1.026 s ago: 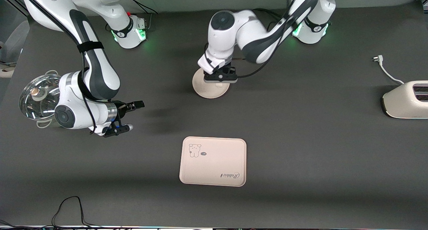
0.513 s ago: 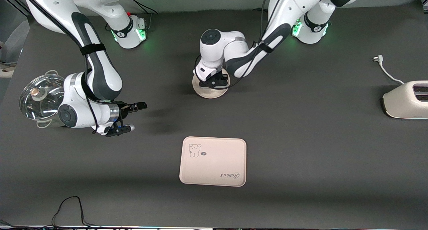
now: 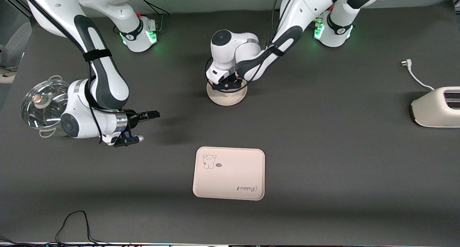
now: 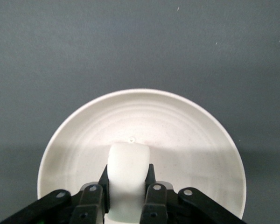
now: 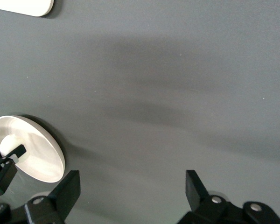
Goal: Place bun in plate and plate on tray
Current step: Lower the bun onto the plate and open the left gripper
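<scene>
The round cream plate (image 3: 225, 99) lies on the dark table, farther from the front camera than the tray (image 3: 230, 175). My left gripper (image 3: 227, 84) is down over the plate. In the left wrist view the gripper (image 4: 128, 175) is opening around the white bun (image 4: 128, 163), a finger at each side, low over the plate (image 4: 182, 135). My right gripper (image 3: 147, 125) hangs open and empty over bare table toward the right arm's end. Its wrist view shows the gripper (image 5: 132, 182), the plate (image 5: 39, 151), the bun (image 5: 9, 141) and a tray corner (image 5: 23, 5).
A pot with a glass lid (image 3: 43, 107) stands at the right arm's end, close to that arm's wrist. A cream toaster (image 3: 436, 107) with its white cord (image 3: 415, 74) sits at the left arm's end. A black cable (image 3: 75, 222) loops near the table's front edge.
The left arm has folded and lowered its gripper with the bun down close onto the plate. The right arm has barely shifted.
</scene>
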You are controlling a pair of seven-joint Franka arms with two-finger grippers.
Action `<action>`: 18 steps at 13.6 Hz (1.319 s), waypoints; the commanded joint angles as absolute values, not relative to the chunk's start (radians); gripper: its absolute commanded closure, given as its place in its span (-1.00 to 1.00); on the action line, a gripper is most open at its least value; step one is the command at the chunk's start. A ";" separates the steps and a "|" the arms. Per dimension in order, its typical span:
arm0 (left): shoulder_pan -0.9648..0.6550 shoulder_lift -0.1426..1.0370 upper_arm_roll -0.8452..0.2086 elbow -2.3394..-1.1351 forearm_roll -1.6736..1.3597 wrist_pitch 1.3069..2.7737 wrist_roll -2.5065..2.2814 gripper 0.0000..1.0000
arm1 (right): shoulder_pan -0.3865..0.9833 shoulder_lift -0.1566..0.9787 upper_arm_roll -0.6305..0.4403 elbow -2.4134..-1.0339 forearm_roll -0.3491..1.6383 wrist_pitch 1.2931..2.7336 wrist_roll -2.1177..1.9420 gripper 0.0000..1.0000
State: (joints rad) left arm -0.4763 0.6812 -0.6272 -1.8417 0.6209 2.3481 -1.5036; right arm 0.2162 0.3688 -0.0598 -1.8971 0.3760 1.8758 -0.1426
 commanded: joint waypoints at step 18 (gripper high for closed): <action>-0.296 0.565 -0.637 -1.648 0.597 2.057 -1.133 -0.95 | 0.343 0.341 -0.061 -2.150 0.639 2.129 -0.181 -1.00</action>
State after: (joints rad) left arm -0.3423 0.5908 -0.6204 -1.6967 0.6227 2.1258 -1.2394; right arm 0.2891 0.3781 -0.0532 -2.0910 0.5856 2.0812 -0.1550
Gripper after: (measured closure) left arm 0.026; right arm 0.000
